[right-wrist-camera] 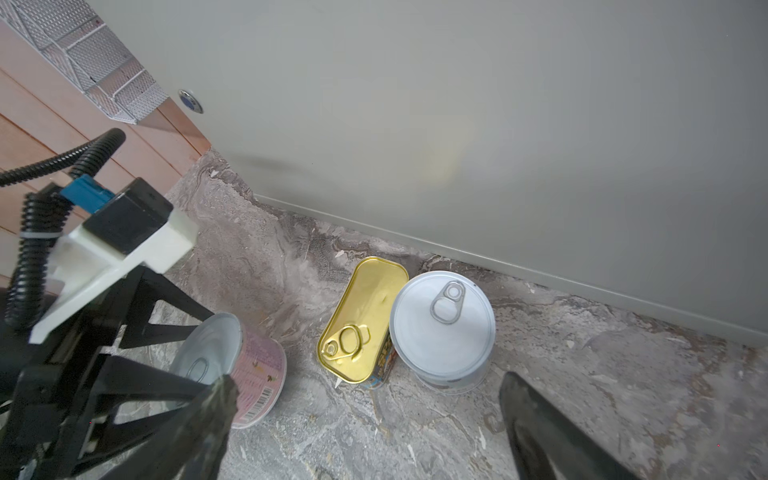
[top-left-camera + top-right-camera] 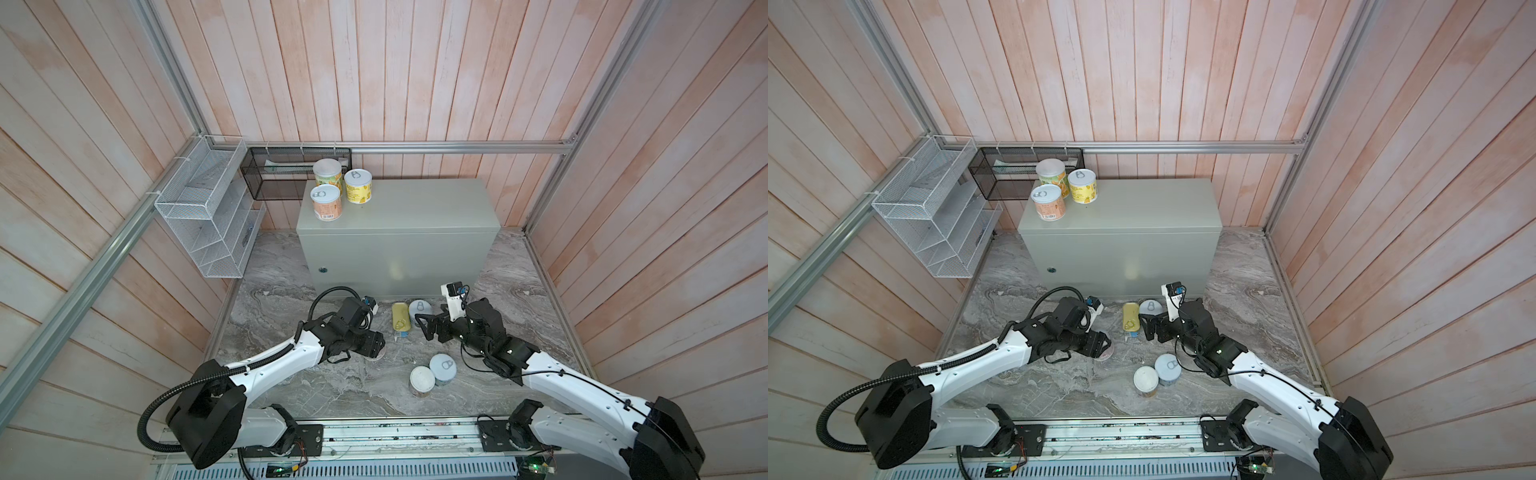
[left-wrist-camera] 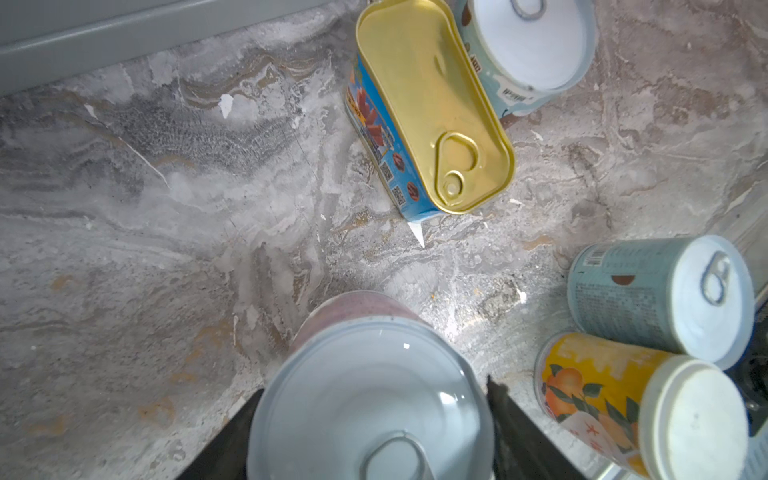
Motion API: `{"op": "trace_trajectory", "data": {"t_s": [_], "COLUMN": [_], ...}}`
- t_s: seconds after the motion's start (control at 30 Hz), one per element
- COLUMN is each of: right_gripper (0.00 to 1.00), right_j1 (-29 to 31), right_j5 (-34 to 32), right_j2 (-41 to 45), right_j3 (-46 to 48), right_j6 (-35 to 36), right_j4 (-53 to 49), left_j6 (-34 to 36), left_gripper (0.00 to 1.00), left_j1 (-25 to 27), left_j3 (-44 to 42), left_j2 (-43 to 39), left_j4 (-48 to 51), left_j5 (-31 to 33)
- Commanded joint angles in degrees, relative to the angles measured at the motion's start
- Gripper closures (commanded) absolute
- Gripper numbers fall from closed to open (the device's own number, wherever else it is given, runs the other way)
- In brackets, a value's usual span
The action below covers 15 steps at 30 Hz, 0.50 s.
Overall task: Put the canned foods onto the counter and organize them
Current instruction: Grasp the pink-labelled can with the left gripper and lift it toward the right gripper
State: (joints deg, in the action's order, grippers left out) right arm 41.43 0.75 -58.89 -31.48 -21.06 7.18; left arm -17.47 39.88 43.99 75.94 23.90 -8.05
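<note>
Gold tin [image 1: 361,320] beside blue can [image 1: 442,328], near counter [image 1: 457,124] base edge.

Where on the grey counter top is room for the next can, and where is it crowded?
Free: the counter top from the yellow can to its right edge, and the front strip right of the orange can. Crowded: its rear left corner, around the white-lidded can.

Left end effector [image 2: 375,347] angles downward, jaws clamping a pink can [image 1: 258,374]; right end effector [image 2: 423,327] points toward it, jaws spread wide.
</note>
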Motion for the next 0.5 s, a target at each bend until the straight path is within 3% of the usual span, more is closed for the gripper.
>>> {"op": "trace_trajectory", "data": {"t_s": [0.0,0.47], "right_gripper": [0.02,0.02], "right_j1": [0.5,1.2], "right_j5": [1.2,3.4], "right_j2": [-0.8,-2.3], "right_j3": [0.6,1.7], "right_j6": [-0.5,1.8], "right_j4": [2.6,3.2], "left_j6": [-0.9,-1.4], "left_gripper": [0.41,0.41], "left_j1": [-0.6,-3.2], "left_j3": [0.3,2.7], "left_j2": [-2.1,-1.5], "left_j4": [-3.7,-3.7], "left_j5": [-2.0,-6.5]}}
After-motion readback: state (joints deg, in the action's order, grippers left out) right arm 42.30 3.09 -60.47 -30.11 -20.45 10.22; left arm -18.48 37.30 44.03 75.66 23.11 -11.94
